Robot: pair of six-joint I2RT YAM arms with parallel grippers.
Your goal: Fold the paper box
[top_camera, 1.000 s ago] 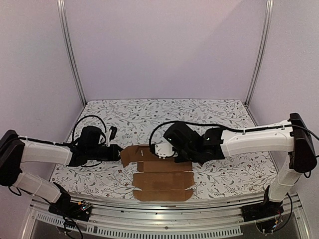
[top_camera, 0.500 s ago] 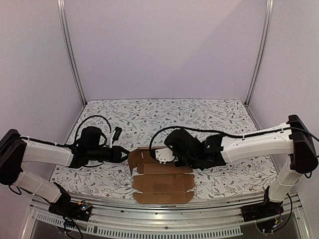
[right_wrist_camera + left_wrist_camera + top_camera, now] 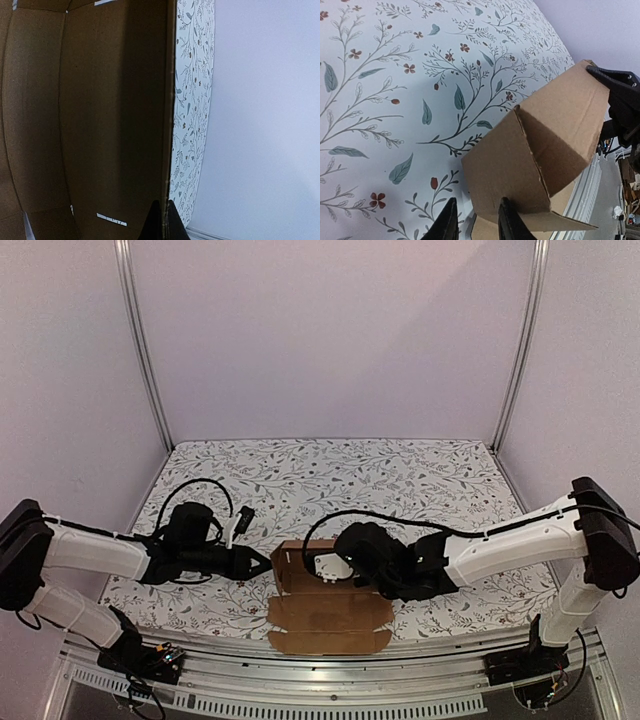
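In the overhead view, your left arm reaches in from the left edge of the frame, low over the floral-patterned table (image 3: 400, 470). The left gripper (image 3: 262, 562) points rightward, its tip just beside the left side of the paper box (image 3: 328, 612). In the left wrist view, its two dark fingers (image 3: 447, 225) stand apart at the bottom edge. They are released and clamp nothing, and a folded corner of brown cardboard rises just beyond them.

The paper box sits at lower centre of the overhead frame, near the table's front rail. Its front panels lie flat on the table. Behind them, the left end is folded upward into a raised wall and corner.

Your right arm stretches in from the right edge, with its wrist lying over the back part of the box. In the right wrist view, the right gripper (image 3: 161, 212) shows at bottom centre, fingertips clenched tight. The edge of an upright cardboard panel runs straight down into them, so it appears to pinch that panel.
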